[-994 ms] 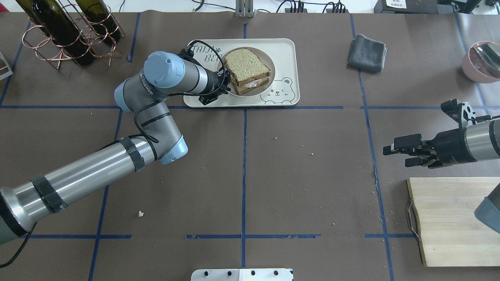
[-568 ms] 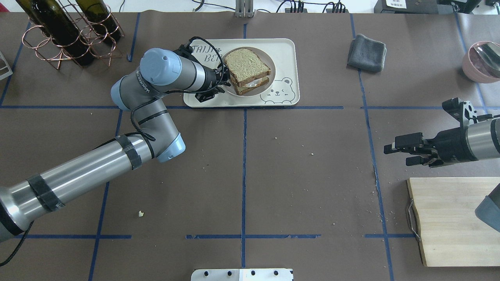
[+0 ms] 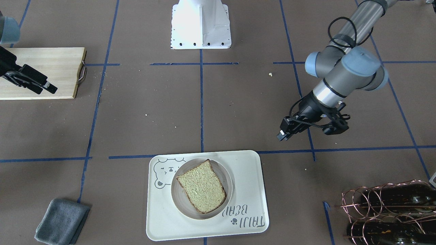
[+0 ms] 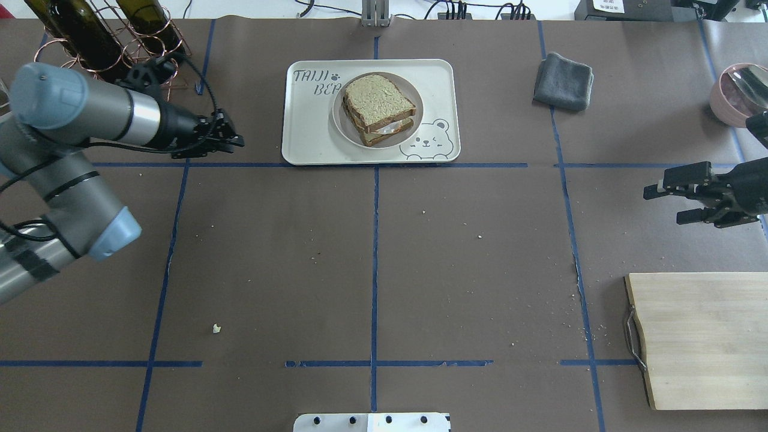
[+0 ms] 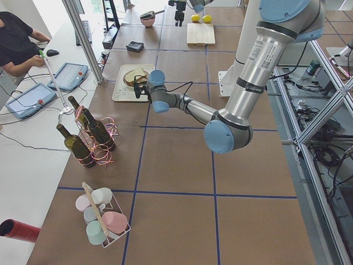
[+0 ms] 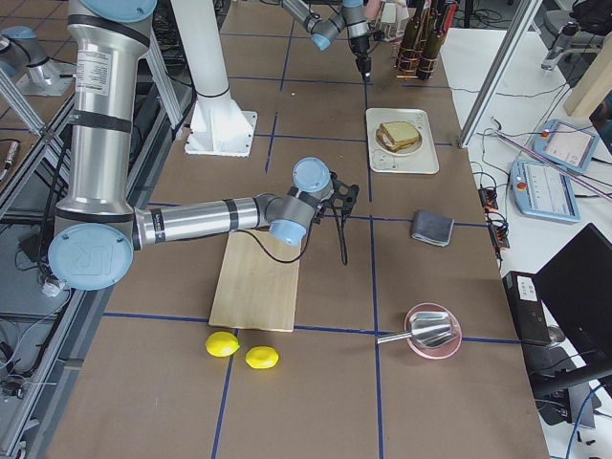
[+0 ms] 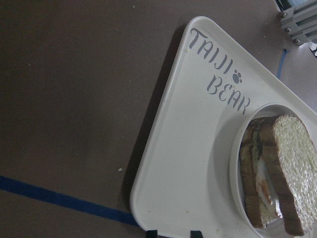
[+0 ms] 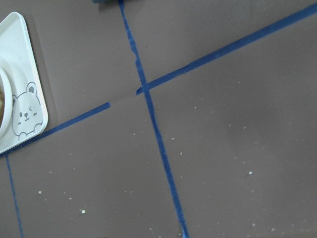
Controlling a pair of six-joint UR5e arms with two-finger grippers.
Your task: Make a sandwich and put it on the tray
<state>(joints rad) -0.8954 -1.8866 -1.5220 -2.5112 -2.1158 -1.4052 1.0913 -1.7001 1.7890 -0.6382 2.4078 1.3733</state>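
Note:
The sandwich (image 4: pixel 378 108), two brown-crusted bread slices with white egg showing between them, sits on a round pale plate (image 4: pixel 415 114) on the cream bear tray (image 4: pixel 309 135). It also shows in the front view (image 3: pixel 201 186) and the left wrist view (image 7: pixel 277 173). My left gripper (image 4: pixel 236 140) hangs empty to the left of the tray and clear of it. Its fingertips show a small gap in the wrist view. My right gripper (image 4: pixel 663 207) is open and empty far to the right, above the table.
A copper rack with wine bottles (image 4: pixel 108 48) stands just behind my left arm. A grey cloth (image 4: pixel 564 81) lies right of the tray. A wooden cutting board (image 4: pixel 702 339) lies near right, with a pink bowl (image 4: pixel 738 93) at far right and two lemons (image 6: pixel 222 344) beyond the board.
My left gripper has let go at the plate's edge and drawn back left, off the tray. My right gripper has moved right and a little farther back. The sandwich has stayed put.

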